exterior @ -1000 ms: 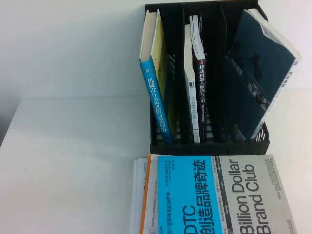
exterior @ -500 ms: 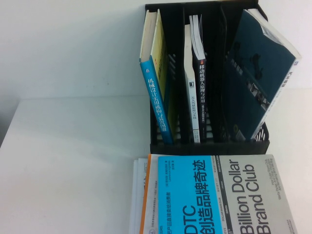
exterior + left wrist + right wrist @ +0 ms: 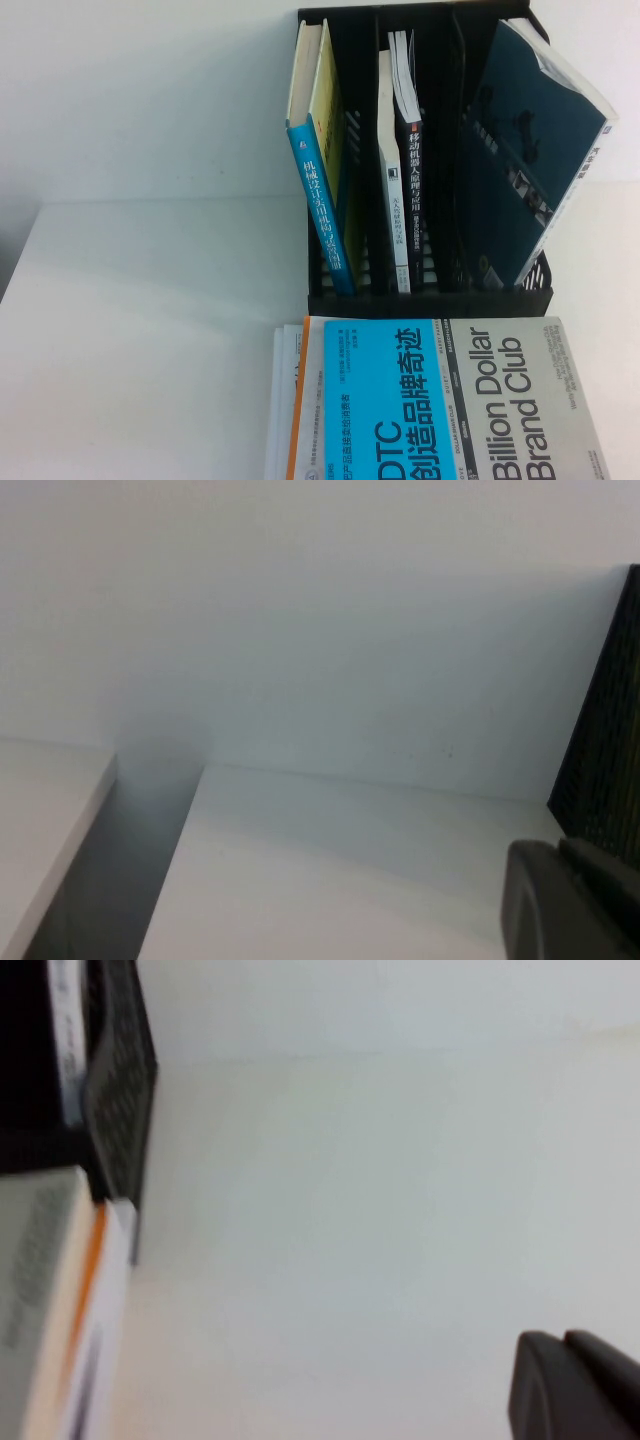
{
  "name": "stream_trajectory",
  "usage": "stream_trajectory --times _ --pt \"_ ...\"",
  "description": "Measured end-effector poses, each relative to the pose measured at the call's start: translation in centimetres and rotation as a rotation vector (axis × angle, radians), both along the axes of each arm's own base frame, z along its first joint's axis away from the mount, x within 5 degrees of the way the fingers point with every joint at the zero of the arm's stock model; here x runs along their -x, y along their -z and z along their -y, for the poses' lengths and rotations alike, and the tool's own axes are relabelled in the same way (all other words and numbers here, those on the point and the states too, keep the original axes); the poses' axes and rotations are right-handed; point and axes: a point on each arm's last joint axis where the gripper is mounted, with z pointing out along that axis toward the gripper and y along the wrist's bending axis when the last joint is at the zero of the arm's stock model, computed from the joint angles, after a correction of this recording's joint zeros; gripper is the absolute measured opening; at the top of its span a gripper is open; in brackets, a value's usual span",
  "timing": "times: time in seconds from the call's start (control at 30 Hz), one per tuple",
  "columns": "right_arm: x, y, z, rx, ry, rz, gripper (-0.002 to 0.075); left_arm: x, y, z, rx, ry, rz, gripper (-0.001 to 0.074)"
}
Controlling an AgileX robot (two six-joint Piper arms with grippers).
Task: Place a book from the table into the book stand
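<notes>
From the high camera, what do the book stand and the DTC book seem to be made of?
The book stand: probably matte black plastic, judging by its moulded slatted walls. The book: paper, with a cover that seems smooth; the printed blue and grey halves suggest a paperback. Its sheen cannot be judged.

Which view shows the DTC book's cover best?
The high view: the book lies flat on the white-and-orange book, cover readable, before the book stand. The right wrist view shows only its grey edge. The left wrist view shows none of it.
</notes>
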Motion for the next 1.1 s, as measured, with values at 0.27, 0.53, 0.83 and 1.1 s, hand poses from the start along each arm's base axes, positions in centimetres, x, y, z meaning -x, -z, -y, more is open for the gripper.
stream_trajectory --times 0.27,0.53,0.83,1.1 --pt "-0.5 -3.0 -0.5 -0.175 -0.033 0.373 -0.0003 -0.3 0.5 0.0 -0.020 -0.002 0.008 -0.0004" --pt "-0.2 -4.9 -0.5 -0.168 -0.052 0.593 -0.0003 -0.5 0.8 0.0 -0.014 -0.001 0.037 -0.0004" --pt "-0.2 -5.5 -0.4 -0.287 -0.033 0.541 -0.0003 -0.5 0.8 0.1 0.011 0.008 0.031 -0.0004" --pt "-1.2 -10.0 -0.8 -0.310 -0.013 0.143 -0.0003 -1.5 1.6 0.9 0.202 0.069 -0.125 -0.0004"
